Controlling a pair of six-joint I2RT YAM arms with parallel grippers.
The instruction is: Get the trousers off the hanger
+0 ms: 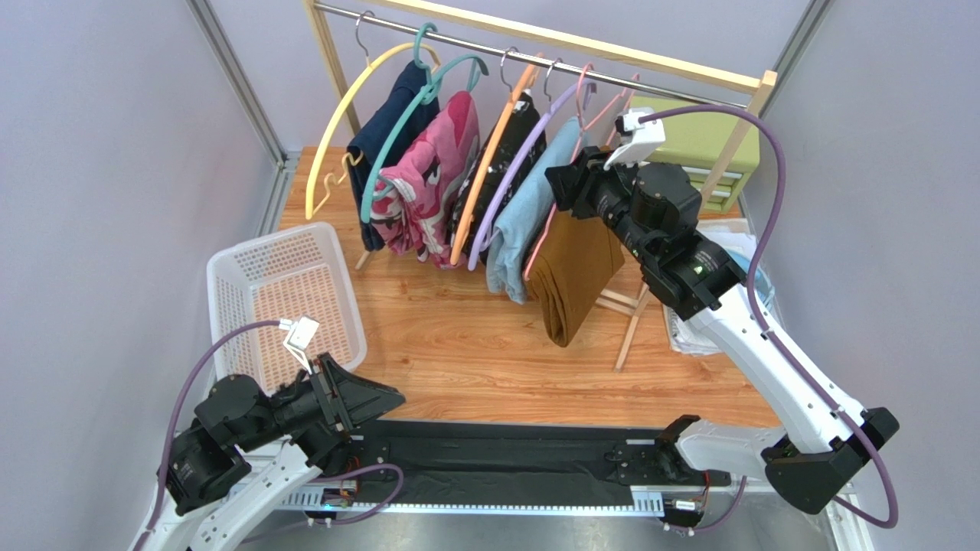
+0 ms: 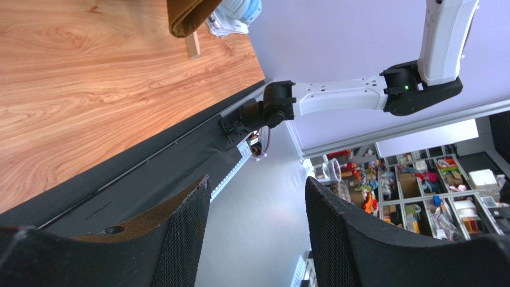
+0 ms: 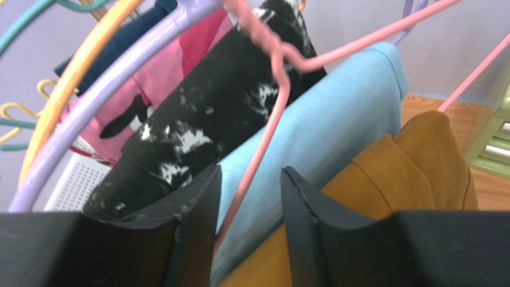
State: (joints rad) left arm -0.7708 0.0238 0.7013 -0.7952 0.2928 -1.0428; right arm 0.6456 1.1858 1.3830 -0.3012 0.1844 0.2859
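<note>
pink hanger [image 3: 257, 152] between parted right fingers [image 3: 194, 227] — trousers [image 3: 413, 161] just beside, draped

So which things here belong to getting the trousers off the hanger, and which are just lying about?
Job: trousers, pink hanger, right gripper.
Lying about: white basket, light blue garment, black speckled garment, pink patterned garment, purple hanger, left gripper.
</note>
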